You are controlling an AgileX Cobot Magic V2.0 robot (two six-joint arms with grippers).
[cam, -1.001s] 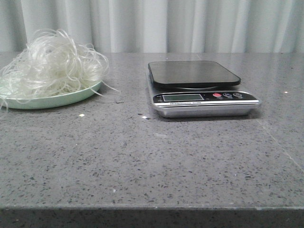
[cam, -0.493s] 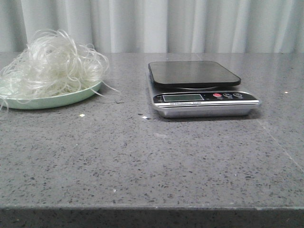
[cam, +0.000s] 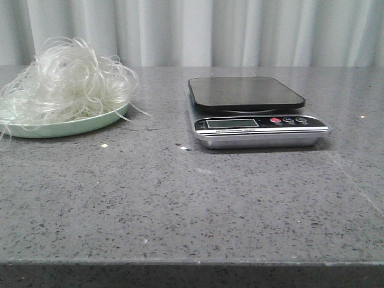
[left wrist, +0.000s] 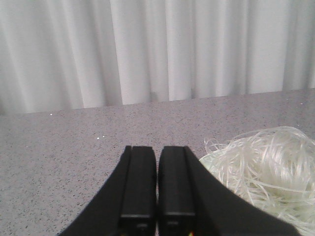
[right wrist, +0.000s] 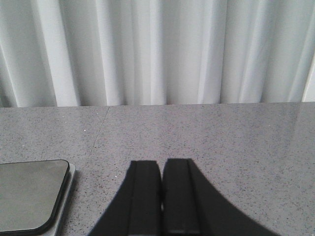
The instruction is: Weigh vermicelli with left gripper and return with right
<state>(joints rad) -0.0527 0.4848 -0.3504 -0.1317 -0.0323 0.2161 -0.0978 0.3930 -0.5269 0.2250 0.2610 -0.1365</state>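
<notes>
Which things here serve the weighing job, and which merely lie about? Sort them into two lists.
For the job:
- vermicelli, heaped on the green plate
- scale, its platform bare
- left pincer, shut, beside the vermicelli
- right pincer, shut, near the scale

Just there:
- grey table
- white curtain
- small white specks on the table

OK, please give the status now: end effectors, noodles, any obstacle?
Left end effector shut, empty. Right end effector shut, empty. Fluffy white vermicelli nest on pale green plate. Black-topped silver scale bare.
</notes>
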